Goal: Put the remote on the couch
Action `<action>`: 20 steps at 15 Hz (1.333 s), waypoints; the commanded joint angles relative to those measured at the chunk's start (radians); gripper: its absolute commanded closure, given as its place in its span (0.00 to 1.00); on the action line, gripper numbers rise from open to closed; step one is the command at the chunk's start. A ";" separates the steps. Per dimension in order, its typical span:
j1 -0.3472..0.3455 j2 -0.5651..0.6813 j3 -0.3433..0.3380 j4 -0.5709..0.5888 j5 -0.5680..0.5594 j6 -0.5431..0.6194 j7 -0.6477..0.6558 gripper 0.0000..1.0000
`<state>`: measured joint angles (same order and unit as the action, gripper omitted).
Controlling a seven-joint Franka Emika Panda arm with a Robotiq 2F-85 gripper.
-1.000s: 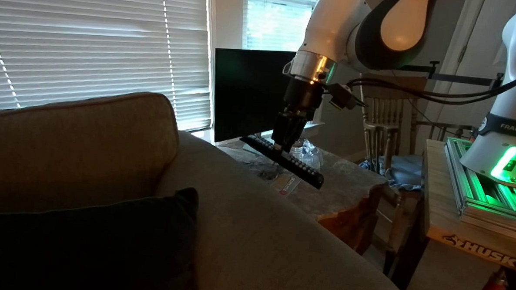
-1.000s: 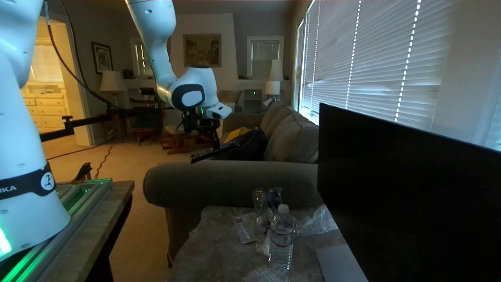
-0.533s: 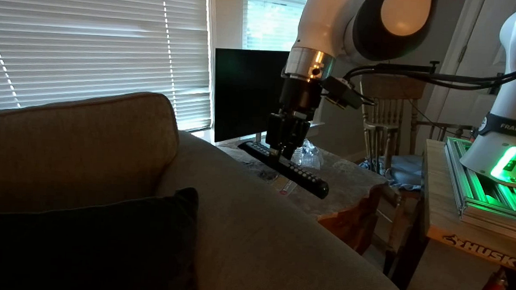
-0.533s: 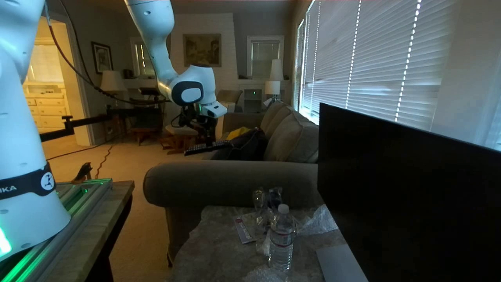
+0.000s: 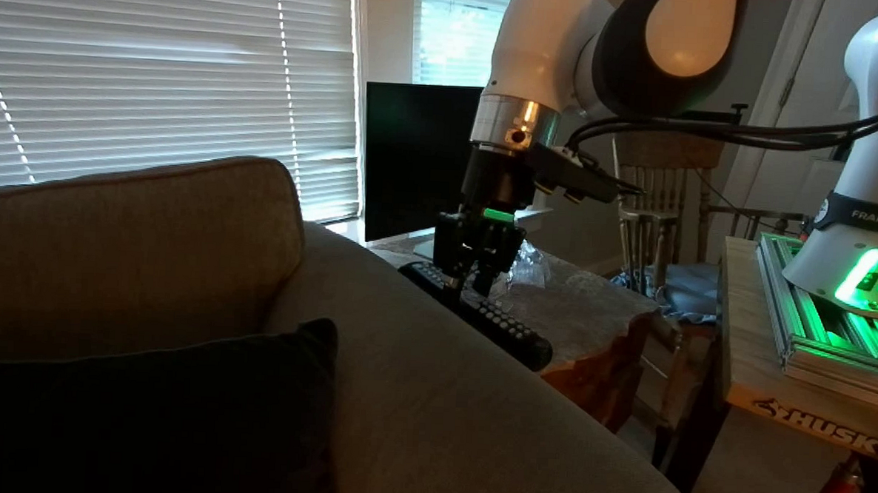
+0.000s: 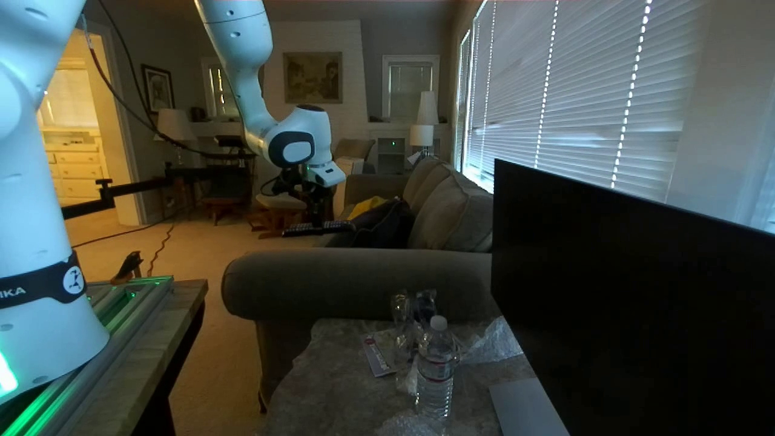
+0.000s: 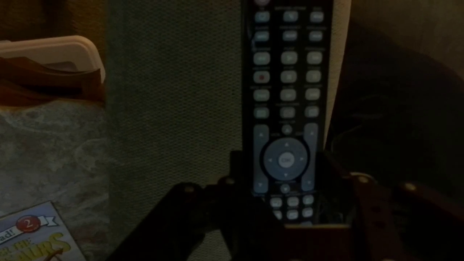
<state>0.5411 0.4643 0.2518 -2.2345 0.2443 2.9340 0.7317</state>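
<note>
Pinching the remote (image 7: pixel 289 87) by its two long edges, the gripper (image 5: pixel 468 284) pointed downward, with dark cables (image 5: pixel 711 131) leading off just above it. The remote, buttons upward, hung over an armrest (image 6: pixel 363 284) of the couch (image 5: pixel 135 248) and ran roughly along its length; in an exterior view a gap showed between the two. A dark cushion (image 5: pixel 142 426) rested on the couch, before its tan backrest. Beside the armrest's outer face stood the mottled grey worktop (image 6: pixel 339 393), carrying a clear water bottle (image 6: pixel 435 381) with a white cap, crumpled clear wrap (image 6: pixel 495 342) and a printed booklet (image 7: pixel 40 235), whose cover bore a red circle marked 2 in the wrist view. A black screen (image 6: pixel 629 303) stood on the worktop too, near long pale blinds (image 5: pixel 157 86). Past the worktop, in an exterior view, was a wooden chair (image 5: pixel 669 154). The robot's white base (image 5: pixel 839 253) sat on a metal frame (image 5: pixel 834 351), lit green, atop a wooden bench (image 5: pixel 752 327) lettered HUSKY. Farthest off, a framed painting (image 6: pixel 313 77) hung on a pale wall (image 6: pixel 333 36).
</note>
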 commanded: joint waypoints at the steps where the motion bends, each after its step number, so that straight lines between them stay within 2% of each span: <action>1: 0.065 0.051 -0.055 0.067 -0.005 -0.040 0.090 0.72; 9: 0.131 0.124 -0.125 0.129 -0.019 -0.068 0.175 0.72; 20: 0.170 0.159 -0.164 0.154 -0.031 -0.073 0.181 0.72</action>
<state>0.6817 0.6069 0.1117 -2.1125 0.2384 2.8839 0.8763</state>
